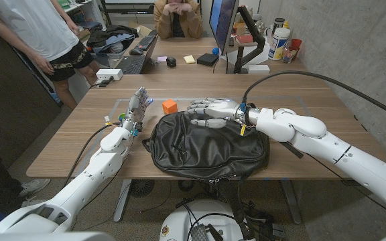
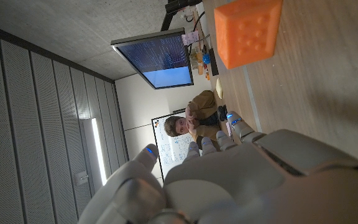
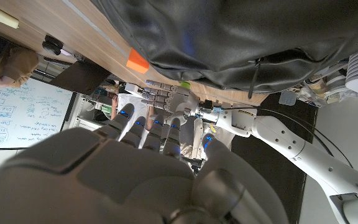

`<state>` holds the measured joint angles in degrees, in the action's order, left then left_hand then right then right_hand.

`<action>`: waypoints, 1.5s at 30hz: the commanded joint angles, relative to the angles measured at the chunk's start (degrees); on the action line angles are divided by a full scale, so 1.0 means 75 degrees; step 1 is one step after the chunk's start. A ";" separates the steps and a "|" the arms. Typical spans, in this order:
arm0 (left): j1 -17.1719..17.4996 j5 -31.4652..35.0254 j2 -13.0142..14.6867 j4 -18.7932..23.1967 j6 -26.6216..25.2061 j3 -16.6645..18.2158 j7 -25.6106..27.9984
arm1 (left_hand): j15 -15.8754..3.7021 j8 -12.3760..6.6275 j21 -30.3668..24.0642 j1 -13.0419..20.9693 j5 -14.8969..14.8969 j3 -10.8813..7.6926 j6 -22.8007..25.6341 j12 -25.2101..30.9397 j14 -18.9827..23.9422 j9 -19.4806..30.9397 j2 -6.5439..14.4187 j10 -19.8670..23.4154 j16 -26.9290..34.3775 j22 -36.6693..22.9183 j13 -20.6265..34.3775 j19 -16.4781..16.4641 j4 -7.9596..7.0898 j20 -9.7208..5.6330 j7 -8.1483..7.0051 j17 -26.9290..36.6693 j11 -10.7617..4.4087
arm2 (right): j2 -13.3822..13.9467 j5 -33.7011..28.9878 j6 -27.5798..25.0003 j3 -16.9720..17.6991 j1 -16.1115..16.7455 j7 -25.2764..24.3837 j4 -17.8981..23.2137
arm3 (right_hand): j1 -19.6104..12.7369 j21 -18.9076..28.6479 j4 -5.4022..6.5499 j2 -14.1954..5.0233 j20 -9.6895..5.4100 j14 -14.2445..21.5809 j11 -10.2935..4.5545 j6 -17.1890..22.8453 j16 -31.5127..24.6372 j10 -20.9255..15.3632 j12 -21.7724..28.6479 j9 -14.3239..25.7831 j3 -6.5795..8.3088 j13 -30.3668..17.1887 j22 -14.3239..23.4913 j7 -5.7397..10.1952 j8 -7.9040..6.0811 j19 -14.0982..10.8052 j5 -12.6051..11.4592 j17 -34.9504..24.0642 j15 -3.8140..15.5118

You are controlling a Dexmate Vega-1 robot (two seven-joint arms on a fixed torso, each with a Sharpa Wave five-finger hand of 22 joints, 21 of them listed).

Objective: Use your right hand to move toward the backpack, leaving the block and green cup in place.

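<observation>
Closest to the near edge of the wooden table [image 1: 300, 161] lies the black backpack [image 1: 206, 150], slumped flat with its zipper lines facing up. Over its far edge reaches the right hand [image 1: 210, 112], fingers spread apart and stretched toward the robot's left, holding nothing; the fingertips hang above the backpack's top rim, and whether they touch the fabric I cannot tell. Just beyond that rim, a little to the left of the fingertips, sits the orange block [image 1: 169, 106] on bare wood, apart from both hands; the left wrist view shows its studded face [image 2: 248, 31] close up. On the robot's left, beside the backpack, the left hand [image 1: 136, 110] stands upright with its fingers pointing forward and apart, gripping nothing. A sliver of green at its base may be the green cup [image 1: 121, 118], mostly hidden by the hand. Behind the table a person [image 1: 177, 17] sits at a desk with monitors, and another person [image 1: 42, 33] stands at the far left.
</observation>
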<state>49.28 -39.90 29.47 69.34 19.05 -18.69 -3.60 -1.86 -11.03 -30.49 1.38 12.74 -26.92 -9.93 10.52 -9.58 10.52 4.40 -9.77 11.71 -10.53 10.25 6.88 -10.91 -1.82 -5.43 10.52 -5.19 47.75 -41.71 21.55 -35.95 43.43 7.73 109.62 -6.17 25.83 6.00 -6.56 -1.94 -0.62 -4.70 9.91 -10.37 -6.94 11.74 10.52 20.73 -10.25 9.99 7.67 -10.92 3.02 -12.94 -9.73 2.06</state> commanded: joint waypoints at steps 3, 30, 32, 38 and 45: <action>-0.0033 -0.0019 -0.0015 -0.0070 0.0008 0.0006 -0.0042 | -0.0325 0.0025 0.0023 -0.0082 0.0027 0.0029 -0.0151 0.0030 -0.0251 0.0012 0.0719 -0.0074 -0.0007 -0.0014 0.0025 -0.0019 0.0017 -0.0343 -0.0026 0.0025 -0.0008 | -0.0024 -0.0020 -0.0010 -0.0086 -0.0089 0.0116 -0.0069 | -0.0095 -0.0028 -0.0042 -0.0278 -0.0590 -0.0049 0.0000 -0.0016 -0.0016 0.0010 0.0001 0.0045 -0.0003 -0.0042 0.0043 0.0003 0.0005 -0.0034 0.0021 -0.0033 0.0530; -0.0112 -0.0017 -0.0069 -0.0225 0.0035 -0.0017 -0.0097 | -0.0328 0.0024 0.0048 -0.0082 0.0030 0.0042 -0.0146 0.0026 -0.0251 0.0011 0.0719 -0.0086 -0.0009 -0.0015 0.0025 -0.0024 0.0017 -0.0337 -0.0023 0.0024 0.0003 | -0.0060 -0.0109 -0.0065 -0.0258 -0.0203 0.0331 -0.0163 | -0.0169 -0.0071 -0.0087 -0.0304 -0.0589 -0.0062 -0.0002 -0.0056 -0.0012 0.0017 0.0007 0.0046 0.0010 -0.0042 0.0045 0.0028 0.0011 -0.0048 0.0022 -0.0025 0.0549; -0.0110 -0.0020 -0.0069 -0.0226 0.0034 -0.0016 -0.0099 | -0.0329 0.0024 0.0050 -0.0082 0.0031 0.0043 -0.0145 0.0029 -0.0251 0.0011 0.0720 -0.0080 -0.0009 -0.0015 0.0025 -0.0025 0.0017 -0.0341 -0.0026 0.0024 -0.0001 | -0.0064 -0.0113 -0.0086 -0.0267 -0.0201 0.0350 -0.0159 | -0.0177 -0.0075 -0.0093 -0.0304 -0.0587 -0.0056 -0.0008 -0.0062 -0.0015 0.0019 0.0007 0.0046 0.0010 -0.0042 0.0045 0.0029 0.0012 -0.0051 0.0022 -0.0024 0.0548; -0.0104 -0.0018 -0.0067 -0.0228 0.0046 -0.0013 -0.0098 | -0.0330 0.0024 0.0057 -0.0082 0.0032 0.0045 -0.0145 0.0029 -0.0245 0.0011 0.0722 -0.0080 -0.0007 -0.0016 0.0025 -0.0026 0.0017 -0.0333 -0.0028 0.0024 -0.0005 | -0.0071 -0.0137 -0.0083 -0.0297 -0.0224 0.0376 -0.0171 | -0.0186 -0.0085 -0.0099 -0.0303 -0.0587 -0.0063 -0.0006 -0.0063 -0.0014 0.0030 0.0004 0.0047 0.0006 -0.0042 0.0046 0.0031 0.0010 -0.0056 0.0025 -0.0026 0.0555; -0.0099 -0.0029 -0.0072 -0.0235 0.0045 -0.0008 -0.0099 | -0.0329 0.0026 0.0065 -0.0081 0.0033 0.0047 -0.0150 0.0028 -0.0252 0.0011 0.0724 -0.0082 -0.0011 -0.0016 0.0025 -0.0026 0.0017 -0.0329 -0.0035 0.0024 -0.0004 | -0.0066 -0.0178 -0.0116 -0.0316 -0.0231 0.0414 -0.0156 | -0.0195 -0.0098 -0.0103 -0.0301 -0.0582 -0.0068 -0.0001 -0.0075 -0.0015 0.0026 0.0008 0.0047 -0.0001 -0.0042 0.0046 0.0025 0.0011 -0.0058 0.0028 -0.0029 0.0557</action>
<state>48.52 -40.04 29.01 67.70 19.33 -18.78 -4.31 -1.86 -11.03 -30.27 1.38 12.74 -26.74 -9.93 10.52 -9.58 10.52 4.40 -9.77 11.71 -10.52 10.25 6.67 -10.72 -2.04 -5.43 10.52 -5.19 47.28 -42.67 20.95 -38.01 41.90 10.36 108.46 -7.06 25.17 5.54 -6.73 -2.32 -0.67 -4.70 9.61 -10.37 -6.95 11.74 10.81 20.72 -10.25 9.99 7.99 -10.92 2.64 -12.95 -9.73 2.00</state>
